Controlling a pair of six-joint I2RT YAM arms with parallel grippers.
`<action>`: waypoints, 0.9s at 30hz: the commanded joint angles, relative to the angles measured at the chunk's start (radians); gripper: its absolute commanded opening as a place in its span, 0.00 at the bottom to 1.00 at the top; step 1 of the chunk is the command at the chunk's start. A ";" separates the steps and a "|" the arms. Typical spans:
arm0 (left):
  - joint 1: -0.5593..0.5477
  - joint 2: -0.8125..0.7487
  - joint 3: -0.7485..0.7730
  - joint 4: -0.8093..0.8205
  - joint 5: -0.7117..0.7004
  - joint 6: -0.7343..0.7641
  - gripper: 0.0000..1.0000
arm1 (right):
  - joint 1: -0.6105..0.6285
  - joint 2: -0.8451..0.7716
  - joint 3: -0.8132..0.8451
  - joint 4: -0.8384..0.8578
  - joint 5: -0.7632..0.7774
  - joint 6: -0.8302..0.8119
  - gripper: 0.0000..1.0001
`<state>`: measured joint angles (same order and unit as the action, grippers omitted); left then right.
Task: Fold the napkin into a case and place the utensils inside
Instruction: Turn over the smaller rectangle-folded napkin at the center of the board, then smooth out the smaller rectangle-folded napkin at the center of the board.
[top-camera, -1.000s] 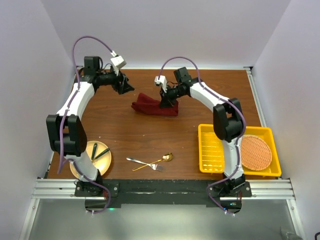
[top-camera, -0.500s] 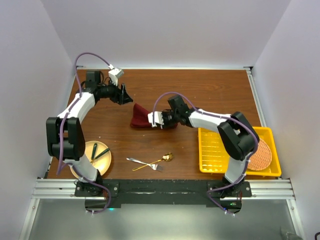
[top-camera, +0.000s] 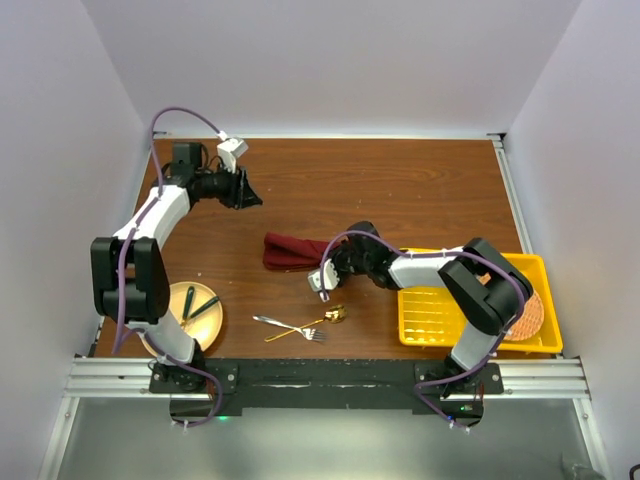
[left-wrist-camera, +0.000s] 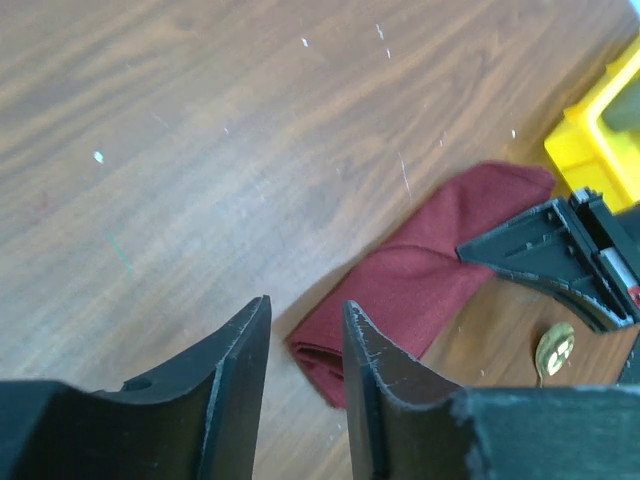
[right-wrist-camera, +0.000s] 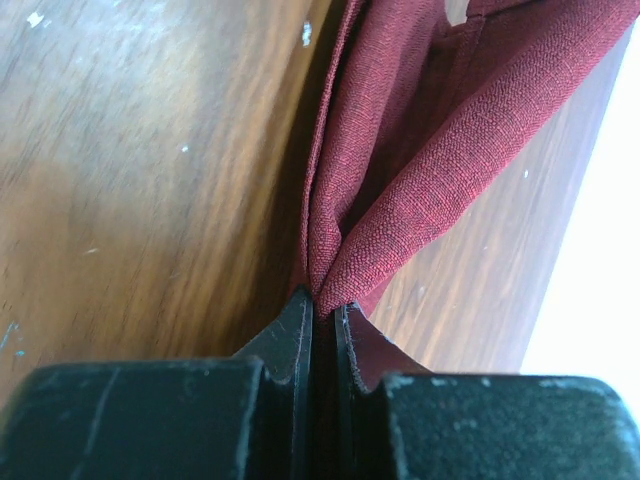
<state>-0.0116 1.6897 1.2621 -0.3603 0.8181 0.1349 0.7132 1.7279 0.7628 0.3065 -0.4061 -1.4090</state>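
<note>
The maroon napkin (top-camera: 292, 250) lies as a folded, elongated bundle on the wooden table. My right gripper (top-camera: 333, 268) is shut on its right end, and the cloth bunches out from between the pinched jaws (right-wrist-camera: 325, 305). My left gripper (top-camera: 246, 191) hovers over the far left of the table, apart from the napkin (left-wrist-camera: 430, 270). Its jaws stand a narrow gap apart with nothing between them (left-wrist-camera: 306, 305). The silver fork (top-camera: 283, 325) and gold spoon (top-camera: 334, 315) lie crossed near the front edge, just in front of the right gripper.
A yellow basket (top-camera: 432, 300) stands at the front right and holds the round orange woven mat (top-camera: 527, 315). A gold plate (top-camera: 160, 335) with dark green-handled cutlery (top-camera: 197, 306) sits at the front left by the left arm's base.
The right gripper has dragged the napkin from the table's middle toward the front, drawing it into a lower, longer strip. The left gripper's jaws have narrowed while it stayed at the far left.
</note>
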 joint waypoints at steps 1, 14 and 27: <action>-0.057 0.001 0.030 -0.115 0.016 0.086 0.37 | 0.006 -0.011 -0.048 0.106 -0.013 -0.134 0.00; -0.238 0.036 -0.050 -0.310 -0.060 0.364 0.25 | 0.009 -0.001 -0.043 -0.024 -0.023 -0.272 0.11; -0.315 0.185 -0.069 -0.286 -0.306 0.394 0.13 | 0.009 -0.014 0.055 -0.224 -0.051 -0.251 0.50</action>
<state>-0.3260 1.8523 1.1870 -0.6750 0.5991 0.5201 0.7193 1.7279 0.7609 0.1947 -0.4145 -1.6756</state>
